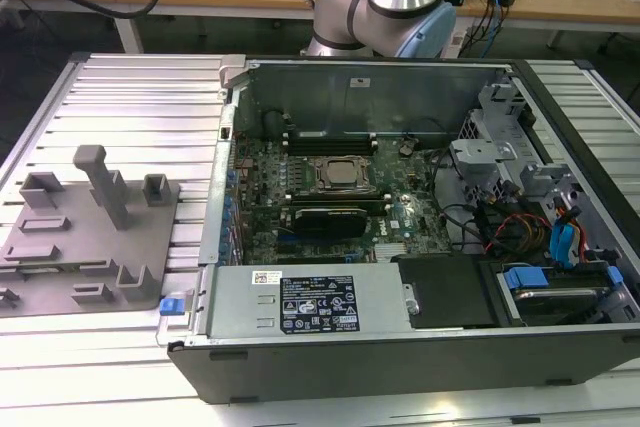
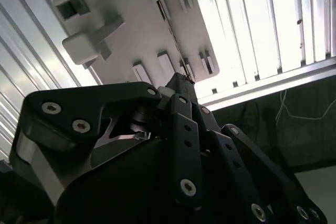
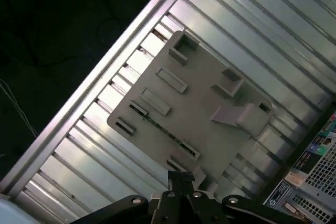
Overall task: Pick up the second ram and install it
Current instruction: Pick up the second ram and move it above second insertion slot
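Second wrist view: matte black end effector (image 2: 182, 81), closed to a slim point, above blocky grey slotted fixture (image 2: 131, 19).

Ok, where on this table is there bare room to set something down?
Bare ribbed table lies beyond the grey fixture plate, at the exterior view's left of the computer case; a strip runs between plate and case. Crowded: the plate's raised holders, under the gripper, and the case's inside.

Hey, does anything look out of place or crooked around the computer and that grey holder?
Nothing stands out. The grey holder lies flat on the slatted table, the open computer case sits beside it with its cables inside, and the tool hangs over the holder.
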`<action>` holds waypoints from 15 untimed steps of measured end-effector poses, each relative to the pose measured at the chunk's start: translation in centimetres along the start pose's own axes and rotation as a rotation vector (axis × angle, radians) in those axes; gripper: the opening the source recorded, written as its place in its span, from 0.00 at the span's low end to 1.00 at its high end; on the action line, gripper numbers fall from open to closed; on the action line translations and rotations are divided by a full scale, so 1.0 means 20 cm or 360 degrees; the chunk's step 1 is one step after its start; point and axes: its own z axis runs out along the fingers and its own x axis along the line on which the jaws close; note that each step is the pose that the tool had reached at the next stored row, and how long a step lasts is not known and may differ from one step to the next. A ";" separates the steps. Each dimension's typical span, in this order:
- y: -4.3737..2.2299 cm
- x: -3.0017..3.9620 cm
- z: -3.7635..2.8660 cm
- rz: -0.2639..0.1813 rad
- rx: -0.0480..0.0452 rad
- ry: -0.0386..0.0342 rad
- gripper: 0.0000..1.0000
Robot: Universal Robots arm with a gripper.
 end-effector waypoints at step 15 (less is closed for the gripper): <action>0.000 0.000 0.000 -0.0462 -0.0012 0.0009 0.11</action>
